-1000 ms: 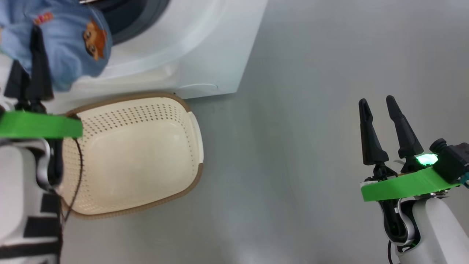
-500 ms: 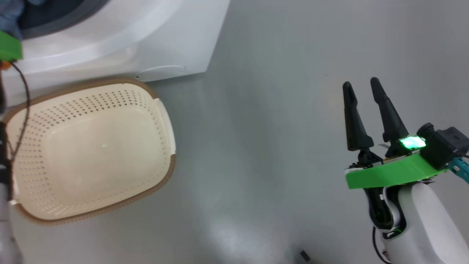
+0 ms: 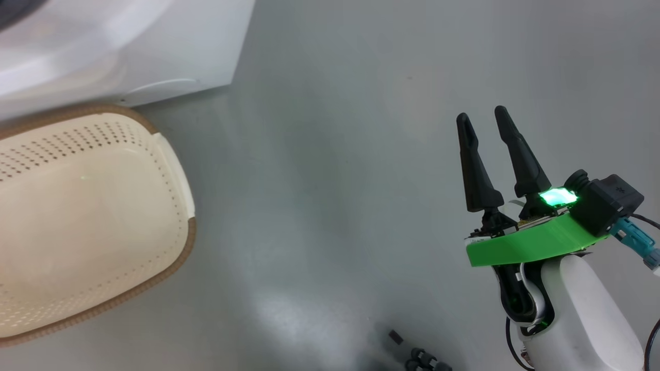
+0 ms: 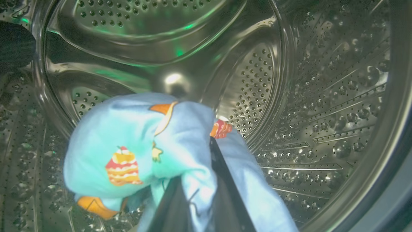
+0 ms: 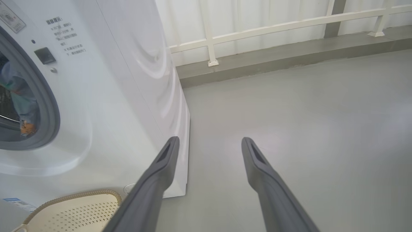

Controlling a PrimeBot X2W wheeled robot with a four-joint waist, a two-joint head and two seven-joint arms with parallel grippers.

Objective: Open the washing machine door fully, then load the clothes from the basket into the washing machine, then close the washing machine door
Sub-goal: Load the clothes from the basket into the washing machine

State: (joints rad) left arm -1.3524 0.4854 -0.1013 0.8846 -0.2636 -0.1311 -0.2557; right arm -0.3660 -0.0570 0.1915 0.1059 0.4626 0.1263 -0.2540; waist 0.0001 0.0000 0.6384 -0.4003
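Note:
The washing machine [image 3: 118, 46] is a white box at the head view's top left, with the cream basket [image 3: 181, 247] on the floor in front of it; the part I see holds nothing. Inside the steel drum [image 4: 322, 96], my left gripper [image 4: 201, 167] is shut on a light blue garment [image 4: 128, 138] with cartoon prints, which hangs above the drum floor. The right wrist view shows that garment [image 5: 19, 93] through the machine's [image 5: 128, 80] grey-ringed opening. My right gripper [image 3: 479, 113] stands open over bare floor, right of the basket. The washing machine door is out of view.
Grey floor stretches right of the machine. A white railing [image 5: 257, 29] on a low kerb runs along the back wall. The basket's rim [image 5: 80, 195] sits against the machine's front. Small dark bits [image 3: 395, 337] lie on the floor near my base.
The head camera has turned right, sliding machine and basket leftward in the picture. My left gripper with the blue garment has left the head view, towards the drum. The right gripper stays open.

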